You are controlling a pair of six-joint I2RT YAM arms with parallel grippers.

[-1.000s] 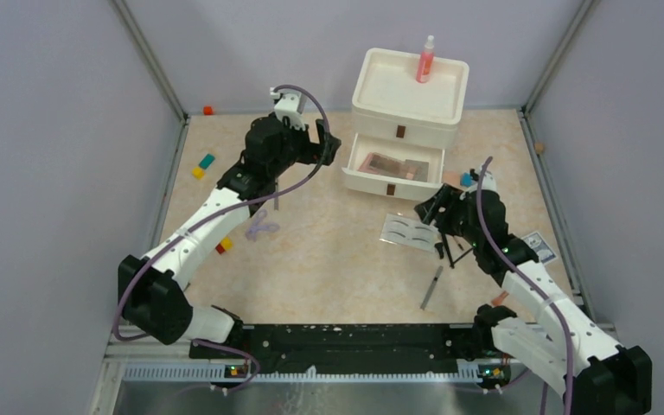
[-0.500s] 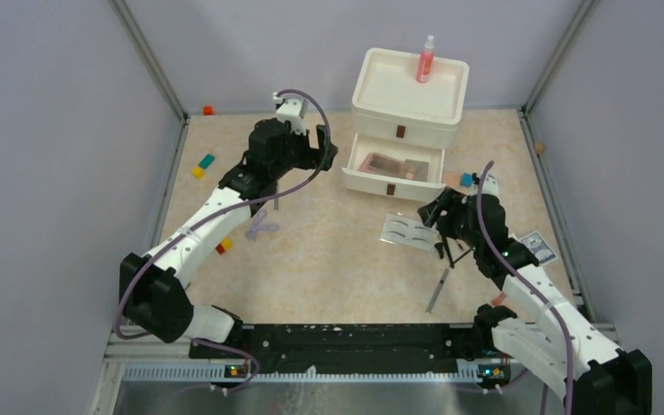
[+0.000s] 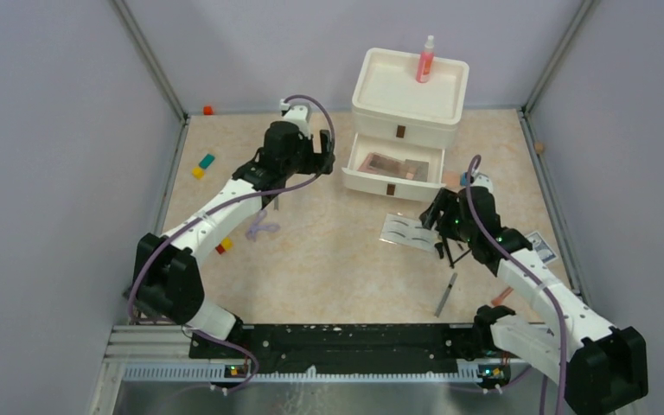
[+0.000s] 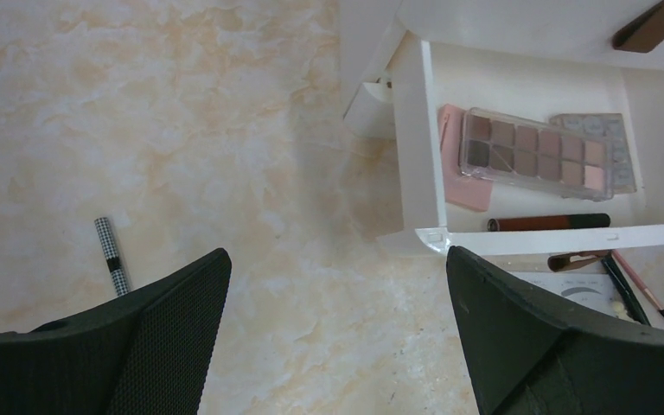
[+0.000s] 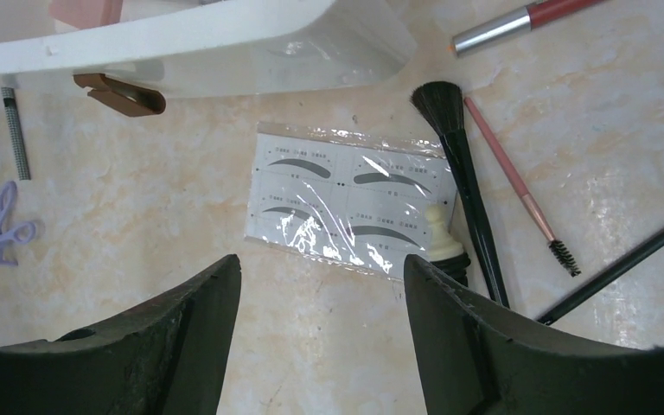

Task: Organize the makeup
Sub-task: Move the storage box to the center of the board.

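Note:
My left gripper (image 3: 320, 157) (image 4: 337, 259) is open and empty, above the table just left of the open white drawer (image 3: 372, 180) (image 4: 415, 164). The drawer holds an eyeshadow palette (image 4: 532, 147), a pink pad (image 4: 465, 186) and a brown tube (image 4: 549, 222). My right gripper (image 3: 438, 221) (image 5: 322, 264) is open and empty, above the near edge of the white eyebrow card (image 3: 406, 232) (image 5: 350, 203). Beside the card lie a black brush (image 5: 462, 164), a pink spoolie (image 5: 519, 194) and a red silver-capped pencil (image 5: 519, 22). A pink spray bottle (image 3: 425, 59) stands on the drawer unit. A silver tube (image 3: 445, 294) lies nearer me.
A checked pencil (image 4: 112, 255) and a purple looped tool (image 3: 261, 226) lie left of centre. Coloured blocks (image 3: 201, 164) sit near the left wall, one (image 3: 224, 246) by my left arm. A small printed card (image 3: 539, 245) lies at the right. The drawer's brown handle (image 5: 121, 95) sticks out.
My left gripper has moved lower. My right gripper has shifted slightly over the eyebrow card. The silver tube has slid a little to the right.

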